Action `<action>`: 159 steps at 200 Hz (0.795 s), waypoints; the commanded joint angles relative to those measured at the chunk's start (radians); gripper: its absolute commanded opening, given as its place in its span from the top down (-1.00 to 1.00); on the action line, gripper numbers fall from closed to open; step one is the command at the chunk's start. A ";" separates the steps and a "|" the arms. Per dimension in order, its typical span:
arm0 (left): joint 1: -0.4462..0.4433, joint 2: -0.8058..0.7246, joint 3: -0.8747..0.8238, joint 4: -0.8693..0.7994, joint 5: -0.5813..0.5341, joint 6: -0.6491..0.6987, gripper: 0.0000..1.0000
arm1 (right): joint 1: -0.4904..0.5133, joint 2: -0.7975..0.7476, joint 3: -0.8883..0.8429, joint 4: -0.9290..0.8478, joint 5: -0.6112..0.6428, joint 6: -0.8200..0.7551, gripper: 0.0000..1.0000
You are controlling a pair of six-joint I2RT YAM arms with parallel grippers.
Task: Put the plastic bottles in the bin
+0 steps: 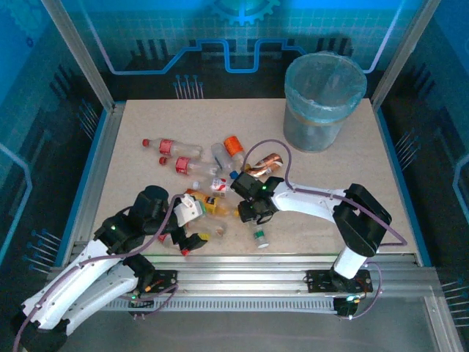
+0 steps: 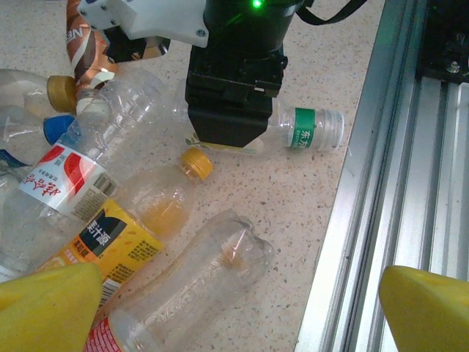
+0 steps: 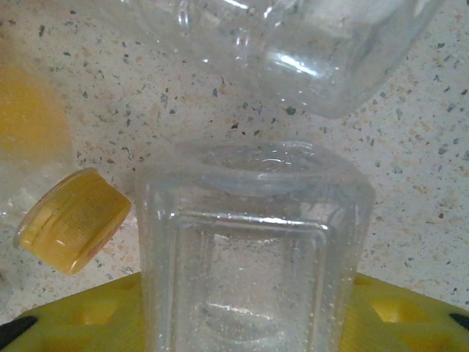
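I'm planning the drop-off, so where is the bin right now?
In the top view, the grey bin with its pale blue liner stands at the far right of the table, beyond the pile of plastic bottles and apart from them.

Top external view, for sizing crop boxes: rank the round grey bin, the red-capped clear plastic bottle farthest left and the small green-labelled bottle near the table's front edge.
1. round grey bin
2. red-capped clear plastic bottle
3. small green-labelled bottle
All differ clearly.
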State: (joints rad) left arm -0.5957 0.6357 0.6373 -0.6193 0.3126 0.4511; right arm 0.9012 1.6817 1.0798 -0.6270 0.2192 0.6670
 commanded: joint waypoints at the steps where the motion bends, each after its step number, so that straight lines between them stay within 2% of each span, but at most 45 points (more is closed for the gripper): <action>1: -0.006 0.001 0.009 0.040 0.020 -0.014 -0.95 | -0.013 -0.056 -0.007 -0.014 0.005 -0.003 -0.04; 46: -0.006 0.029 0.043 0.193 -0.027 -0.145 -0.93 | -0.018 -0.173 -0.011 -0.067 0.052 -0.039 -0.02; 71: -0.005 0.119 0.111 0.280 -0.044 -0.232 -0.90 | -0.022 -0.274 -0.015 -0.091 0.097 -0.066 0.00; 98: -0.006 0.253 0.260 0.275 -0.110 -0.338 -0.82 | -0.039 -0.394 -0.023 -0.109 0.133 -0.105 0.02; 132: -0.006 0.411 0.444 0.244 -0.211 -0.541 -0.75 | -0.079 -0.551 -0.035 -0.131 0.153 -0.162 0.03; 159: -0.008 0.516 0.556 0.251 -0.203 -0.736 -0.69 | -0.112 -0.671 -0.040 -0.134 0.142 -0.220 0.04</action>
State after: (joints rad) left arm -0.5957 1.0798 1.1049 -0.3752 0.1436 -0.0513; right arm 0.8173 1.1011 1.0538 -0.7311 0.3412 0.5163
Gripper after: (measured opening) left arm 0.862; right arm 0.504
